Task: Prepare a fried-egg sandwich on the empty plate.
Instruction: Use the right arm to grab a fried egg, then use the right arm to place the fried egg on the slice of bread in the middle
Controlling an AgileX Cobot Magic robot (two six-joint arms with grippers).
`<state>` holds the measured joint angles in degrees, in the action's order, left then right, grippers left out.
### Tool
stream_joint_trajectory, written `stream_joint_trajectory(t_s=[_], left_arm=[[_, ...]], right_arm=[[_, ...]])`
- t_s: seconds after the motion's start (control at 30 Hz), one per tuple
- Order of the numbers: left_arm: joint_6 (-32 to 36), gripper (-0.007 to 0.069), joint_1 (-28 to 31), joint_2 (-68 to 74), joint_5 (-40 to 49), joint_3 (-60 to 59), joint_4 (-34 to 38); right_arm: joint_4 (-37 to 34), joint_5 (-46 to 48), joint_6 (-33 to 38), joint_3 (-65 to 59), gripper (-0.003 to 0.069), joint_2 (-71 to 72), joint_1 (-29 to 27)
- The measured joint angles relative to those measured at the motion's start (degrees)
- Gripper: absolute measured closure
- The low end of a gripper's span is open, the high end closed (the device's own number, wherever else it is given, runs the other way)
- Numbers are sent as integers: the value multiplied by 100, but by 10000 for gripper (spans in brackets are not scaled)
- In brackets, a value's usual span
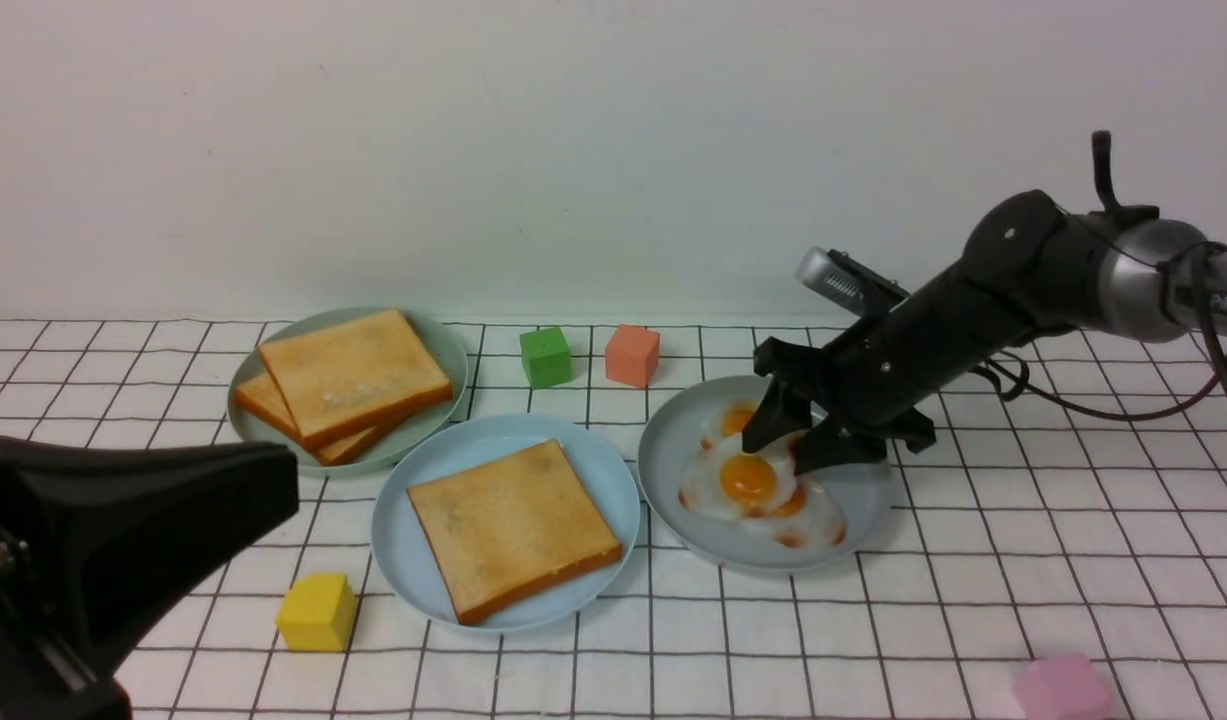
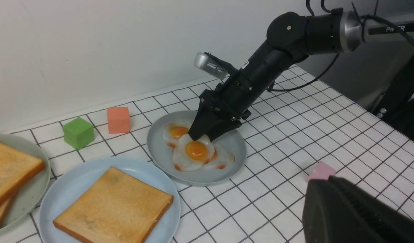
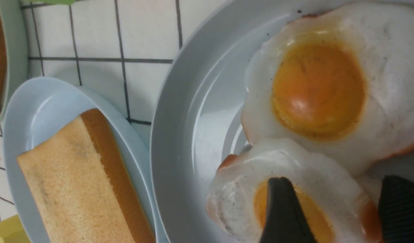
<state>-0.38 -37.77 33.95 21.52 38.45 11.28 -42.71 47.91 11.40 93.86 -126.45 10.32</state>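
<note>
White black-gridded tablecloth (image 1: 973, 560), plain white wall (image 1: 573, 150), right gripper (image 1: 783, 450) wide over fried eggs (image 1: 748, 480), left gripper (image 1: 263, 490) closed.

Cloth (image 1: 1023, 520) was white w/ black grid, sky-blue plate (image 1: 473, 440) carried golden-brown toast (image 1: 513, 525), eggs (image 1: 748, 480) were white w/ orange yolks on grey-blue plate (image 1: 668, 455), plus green cube (image 1: 545, 356), salmon cube (image 1: 632, 354), yellow cube (image 1: 317, 611), pink cube (image 1: 1063, 688).

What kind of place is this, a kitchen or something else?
Probably a robotics lab bench staged as a play kitchen: toy fried eggs and toast, coloured blocks on a grid-printed cloth, and a robot arm.
</note>
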Motion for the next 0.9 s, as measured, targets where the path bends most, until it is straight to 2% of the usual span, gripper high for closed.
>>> stream_joint_trajectory(t_s=[0.13,0.23,0.27,0.37,0.43,0.67,0.9], left_arm=[[0,638,0,0,5,-4,0],[0,638,0,0,5,-11,0],[0,638,0,0,5,-11,0],[0,638,0,0,5,-11,0],[0,638,0,0,5,-11,-6],[0,638,0,0,5,-11,-6],[0,638,0,0,5,-11,-146]], right_arm=[[-19,-13,70,0,287,-11,0],[-19,-25,129,0,368,-21,-5],[-19,-25,148,0,374,-21,-5],[-32,13,223,0,501,-21,-5],[-97,88,242,0,554,-10,-5],[-199,238,311,1,578,312,-5],[-1256,1194,830,1,579,897,135]])
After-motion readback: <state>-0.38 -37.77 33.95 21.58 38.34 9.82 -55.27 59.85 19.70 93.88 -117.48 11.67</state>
